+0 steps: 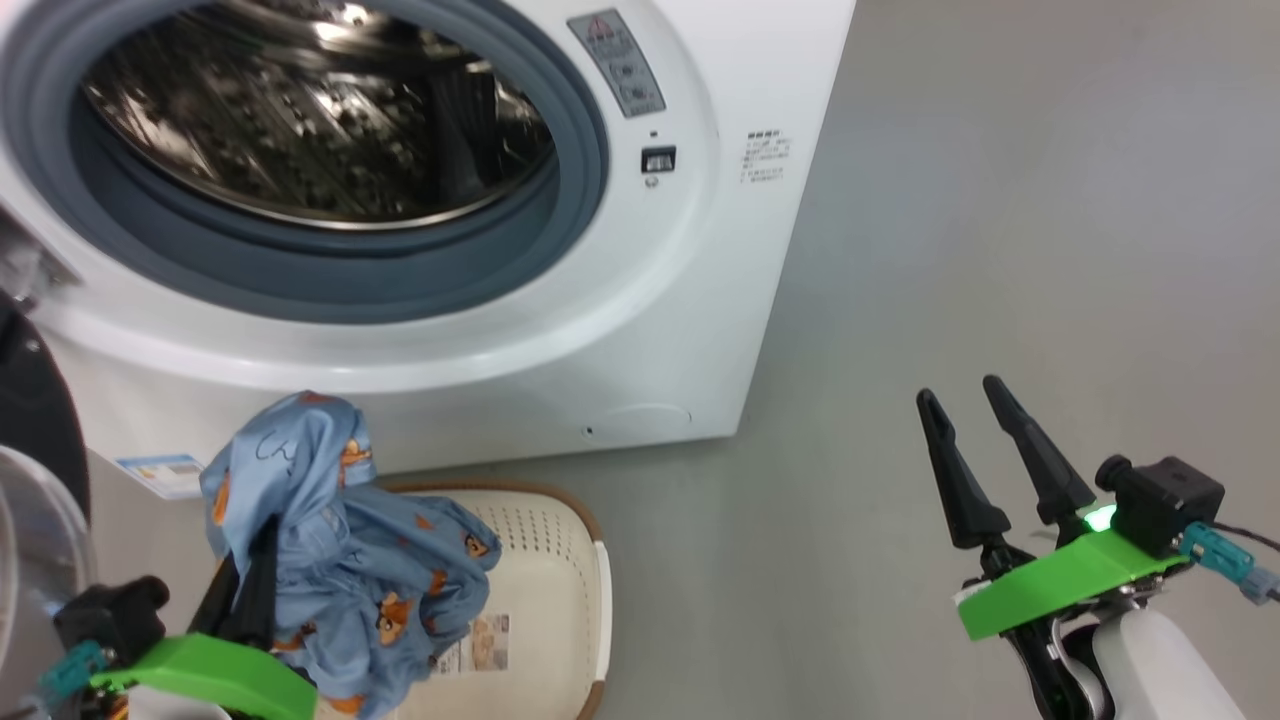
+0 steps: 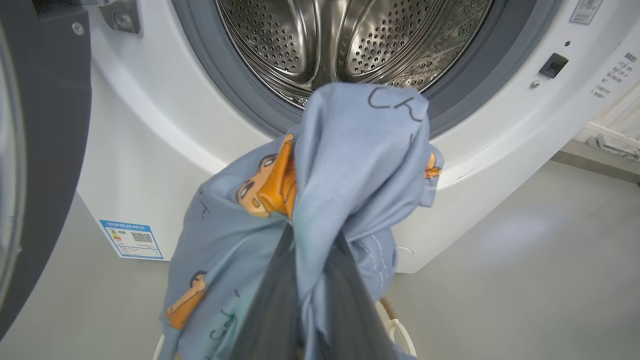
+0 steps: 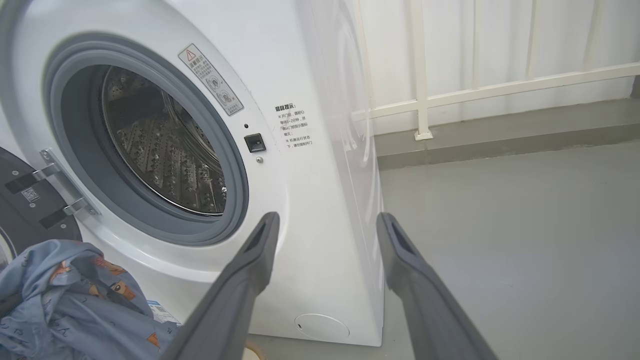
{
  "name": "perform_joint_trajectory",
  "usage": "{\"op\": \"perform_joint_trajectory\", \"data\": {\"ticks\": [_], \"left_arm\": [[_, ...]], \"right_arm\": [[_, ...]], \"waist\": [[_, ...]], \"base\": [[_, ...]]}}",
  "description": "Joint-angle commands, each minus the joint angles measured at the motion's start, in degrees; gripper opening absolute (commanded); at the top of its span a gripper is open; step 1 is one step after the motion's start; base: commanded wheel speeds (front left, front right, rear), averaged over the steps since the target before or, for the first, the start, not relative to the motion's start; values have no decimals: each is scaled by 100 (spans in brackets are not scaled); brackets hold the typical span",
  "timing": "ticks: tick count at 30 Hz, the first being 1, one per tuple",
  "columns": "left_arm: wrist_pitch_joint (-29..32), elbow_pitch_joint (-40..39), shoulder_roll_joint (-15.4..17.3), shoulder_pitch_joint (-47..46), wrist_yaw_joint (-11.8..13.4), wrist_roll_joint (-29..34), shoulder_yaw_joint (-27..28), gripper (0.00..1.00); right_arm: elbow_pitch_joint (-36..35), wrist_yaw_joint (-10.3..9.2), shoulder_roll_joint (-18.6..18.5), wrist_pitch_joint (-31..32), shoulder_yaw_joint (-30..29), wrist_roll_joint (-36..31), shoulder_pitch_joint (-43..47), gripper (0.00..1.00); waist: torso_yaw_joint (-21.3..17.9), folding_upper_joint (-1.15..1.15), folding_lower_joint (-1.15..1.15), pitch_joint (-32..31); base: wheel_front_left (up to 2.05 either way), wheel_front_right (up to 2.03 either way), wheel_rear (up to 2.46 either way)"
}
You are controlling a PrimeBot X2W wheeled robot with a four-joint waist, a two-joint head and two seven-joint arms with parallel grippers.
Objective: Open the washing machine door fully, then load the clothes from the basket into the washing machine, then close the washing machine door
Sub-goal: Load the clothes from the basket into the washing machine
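Light blue fabric clothes (image 1: 340, 540) printed with small orange and brown cartoon figures are pinched between the 2 dark fingers of the left gripper (image 1: 250, 565), which are pressed together on the cloth. The bundle rises past the fingertips and drapes down around them, lifted clear of the drum opening ahead. Just below and to the right of this gripper sits the small cream-white perforated plastic basket (image 1: 560, 530) with a brown woven-look rim; the lower folds of the cloth hang over its inside, and whether they touch it cannot be told. A label sticker (image 1: 482, 640) shows on the basket's bottom. Ahead of and above the gripper stands the big white front-loading washing machine (image 1: 700, 250), with a grey rubber gasket (image 1: 400, 285) ringing a perforated steel drum (image 1: 320, 110). To the gripper's left, the round glossy black-rimmed washing machine door (image 1: 30, 420) stands swung open. Well apart to the right, the right gripper (image 1: 958, 390) hovers over grey floor (image 1: 1000, 200), its 2 fingers spread and holding nothing.
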Motion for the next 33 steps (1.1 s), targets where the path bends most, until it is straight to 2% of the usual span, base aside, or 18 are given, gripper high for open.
{"op": "perform_joint_trajectory", "data": {"ticks": [1,15,33], "left_arm": [[-71,-240,130,31,51,83,268,0],[-71,-1573,-289,797,207,329,768,0],[-71,-2069,-383,883,296,398,829,0]], "right_arm": [[-123,9,-59,-27,146,49,70,100],[-140,9,-221,-27,-1,114,356,100],[-177,9,-321,-27,-48,119,380,100]], "waist": [[81,0,0,-246],[154,0,0,-746],[178,0,0,-725]], "base": [[0,0,0],[0,0,0],[0,0,0]]}}
